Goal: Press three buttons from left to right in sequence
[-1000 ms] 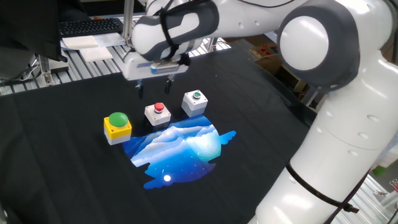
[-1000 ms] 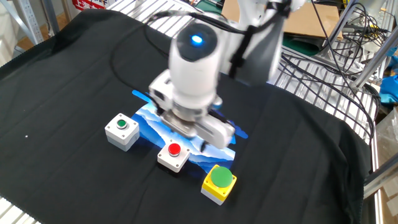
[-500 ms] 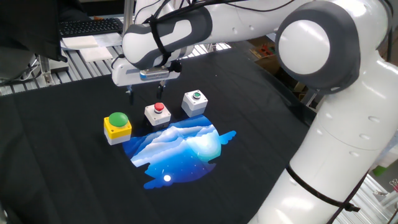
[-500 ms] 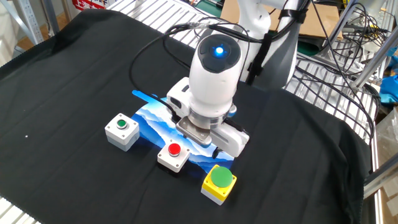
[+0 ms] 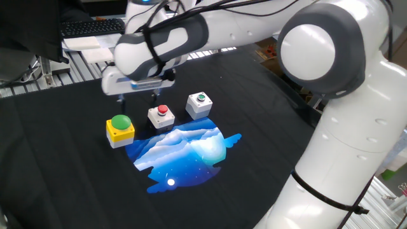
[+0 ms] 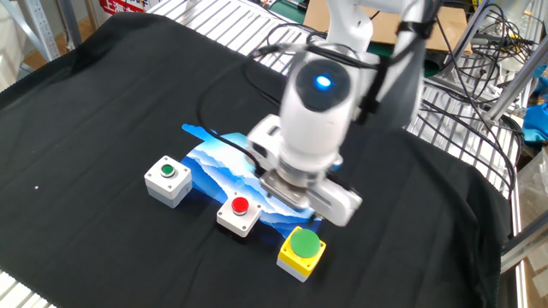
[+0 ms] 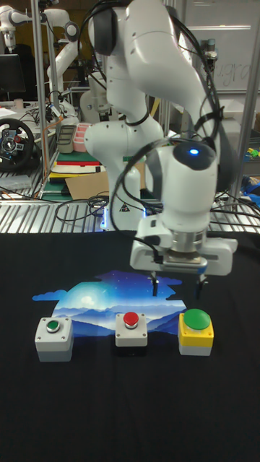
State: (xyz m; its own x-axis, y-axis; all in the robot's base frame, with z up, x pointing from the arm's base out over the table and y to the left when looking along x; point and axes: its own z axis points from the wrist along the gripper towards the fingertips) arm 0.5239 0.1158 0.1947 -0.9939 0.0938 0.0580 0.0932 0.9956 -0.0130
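Observation:
Three buttons stand in a row on the black cloth. The big green dome on a yellow box (image 5: 119, 128) (image 6: 301, 250) (image 7: 196, 330) is at the left end in one fixed view. In the middle is the small red button on a white box (image 5: 161, 114) (image 6: 239, 214) (image 7: 131, 327), and the small green button on a white box (image 5: 200, 105) (image 6: 168, 180) (image 7: 53, 336) is at the other end. My gripper (image 5: 137, 98) (image 7: 177, 287) hovers open just behind the green dome and the red button, fingers pointing down, holding nothing and touching neither box.
A blue mountain-print mat (image 5: 184, 152) (image 7: 101, 296) lies on the cloth beside the buttons. A keyboard (image 5: 92, 27) and papers sit on the metal rack past the cloth's far edge. Cables and a cardboard box (image 6: 437, 30) lie beyond the cloth.
My gripper has slid along the row, from behind the red and small green buttons toward the big green dome. Its fingers stay open. The buttons have not moved.

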